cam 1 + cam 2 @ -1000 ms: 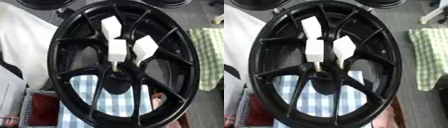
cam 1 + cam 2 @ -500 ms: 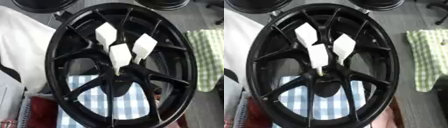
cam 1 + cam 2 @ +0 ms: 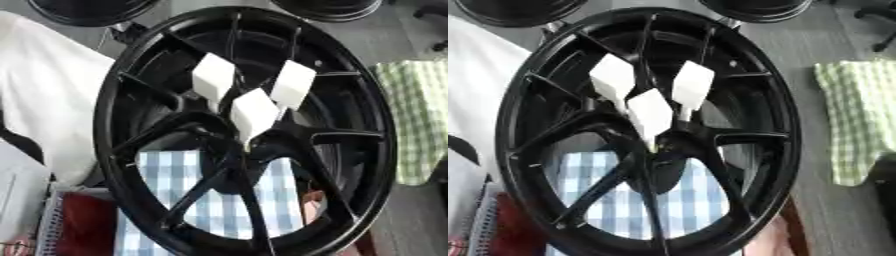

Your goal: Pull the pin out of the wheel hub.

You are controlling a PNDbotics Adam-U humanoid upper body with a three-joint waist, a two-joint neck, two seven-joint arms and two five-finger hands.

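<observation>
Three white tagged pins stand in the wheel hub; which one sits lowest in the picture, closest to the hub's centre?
The middle pin: its white tag hangs below and between the left pin and the right pin, its tip reaching down to the black wheel hub centre.

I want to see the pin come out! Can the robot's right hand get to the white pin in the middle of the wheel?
Probably yes. Nothing covers the middle white pin, though two other white pins stand close beside it. The right hand shows in neither view, so I can't be sure.
</observation>
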